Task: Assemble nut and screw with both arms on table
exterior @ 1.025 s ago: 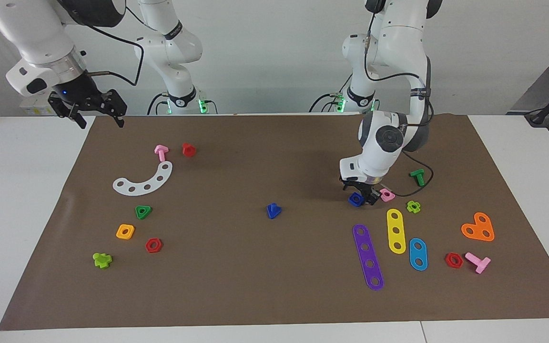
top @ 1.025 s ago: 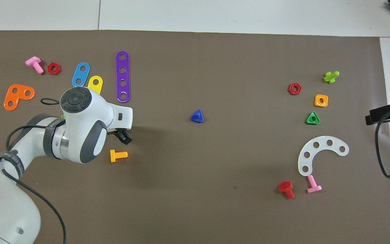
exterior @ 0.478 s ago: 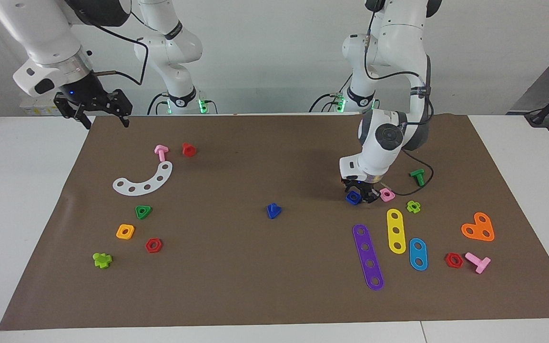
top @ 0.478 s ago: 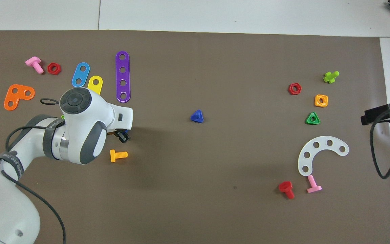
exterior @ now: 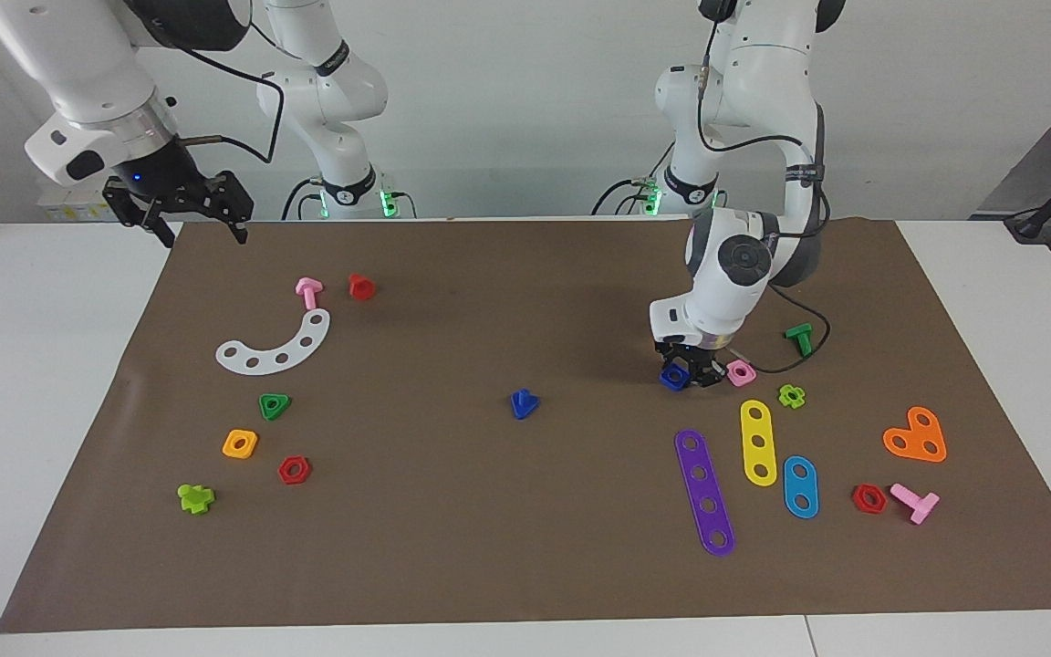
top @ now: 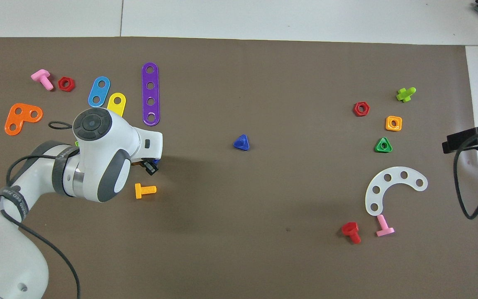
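Since a sec ago the left gripper (exterior: 688, 375) has drawn its fingers in on the dark-blue nut (exterior: 673, 377), and the right gripper (exterior: 186, 208) has drifted a little in over the mat's corner at its own end.

Nearest the robots: right arm waits, its gripper up in the air over the edge of the brown mat (exterior: 525, 547), jaws spread wide, holding nothing; probably parked there to keep out of the way until the screw's turn. Just under it lie the pink screw (exterior: 308, 291) and red screw (exterior: 360, 286), then the white curved strip (exterior: 277, 348).

Mid-table, toward the left arm's end: left gripper is down at the mat, pincer closed narrow on the nut, gripping it by the sides, which I'd judge leaves the centre hole free for threading; pink square nut (exterior: 741, 372) sits just beside it, apart from the fingers; overhead view hides the grip under the wrist, w/ the orange screw (top: 145, 190) near it.

Centre: dark-blue screw (exterior: 523, 402) lies on the mat well apart from both grippers, untouched; likely next pick for the right arm.

Farthest: purple strip (exterior: 704, 492), yellow strip (exterior: 758, 442), blue strip (exterior: 800, 486).
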Controlling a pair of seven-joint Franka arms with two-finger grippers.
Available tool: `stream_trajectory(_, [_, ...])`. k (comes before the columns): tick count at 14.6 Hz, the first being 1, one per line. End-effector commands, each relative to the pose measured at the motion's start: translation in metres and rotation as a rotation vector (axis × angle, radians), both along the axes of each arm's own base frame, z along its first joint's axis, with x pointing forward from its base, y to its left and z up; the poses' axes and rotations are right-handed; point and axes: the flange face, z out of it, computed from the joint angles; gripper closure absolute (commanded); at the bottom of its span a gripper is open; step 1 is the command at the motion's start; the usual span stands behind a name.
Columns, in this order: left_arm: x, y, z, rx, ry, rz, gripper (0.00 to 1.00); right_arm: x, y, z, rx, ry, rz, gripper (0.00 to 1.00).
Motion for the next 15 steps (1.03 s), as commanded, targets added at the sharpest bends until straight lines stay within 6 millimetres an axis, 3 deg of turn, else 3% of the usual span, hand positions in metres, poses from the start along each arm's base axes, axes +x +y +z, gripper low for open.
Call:
stream_trajectory(1, [-0.010,0.004,-0.001,0.017,-0.004,0.050,0.83,-0.002,0.000,0.001,0.016,-0.001,0.015,0.00])
stream_trajectory(4, [-0.001,0.009,0.005,0.020,-0.015,0.178,0.87,-0.002,0.000,0.001,0.017,-0.001,0.017,0.00])
stream_trajectory(6, [0.013,0.005,0.020,0.021,-0.030,0.376,0.87,-0.002,0.000,0.001,0.017,-0.001,0.017,0.00])
stream_trajectory(9, [0.032,-0.004,0.041,0.022,0.006,0.539,0.90,-0.002,0.000,0.001,0.017,-0.001,0.017,0.00])
stream_trajectory(12, [0.042,-0.028,0.060,0.012,0.016,0.714,0.92,-0.002,0.000,0.001,0.017,-0.001,0.017,0.00])
stream_trajectory(15, [0.032,-0.081,0.075,-0.004,0.011,0.774,0.94,-0.002,0.000,0.001,0.017,-0.001,0.017,0.00])
